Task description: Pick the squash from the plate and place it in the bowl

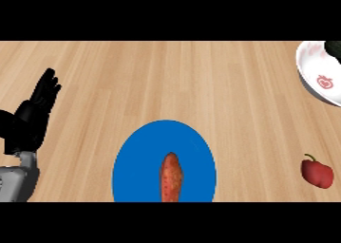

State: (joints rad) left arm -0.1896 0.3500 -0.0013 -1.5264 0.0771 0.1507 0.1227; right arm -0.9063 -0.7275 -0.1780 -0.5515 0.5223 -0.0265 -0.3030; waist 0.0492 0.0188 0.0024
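Squash [171,178]: orange, long, lying lengthwise on blue plate [134,166], lower ctr; white bowl [314,83] top right w/ dark item inside; red pepper [317,172] on counter [165,80], right of plate; left hand [29,118] at left edge, fingers straight, spread, holding nothing.

The blue plate [141,156] is running off the view at six o'clock, so its near rim is not showing. The orange vegetable [171,176] lying on it is being cut there too, its near end out of sight; whether it is a squash cannot be told. At two o'clock the white bowl [318,78] is being clipped by the right edge, only its left part showing. A dark thing [339,51] is sitting in it, cut off and unidentifiable. At eight o'clock the left forearm [10,182] is leaving the view.
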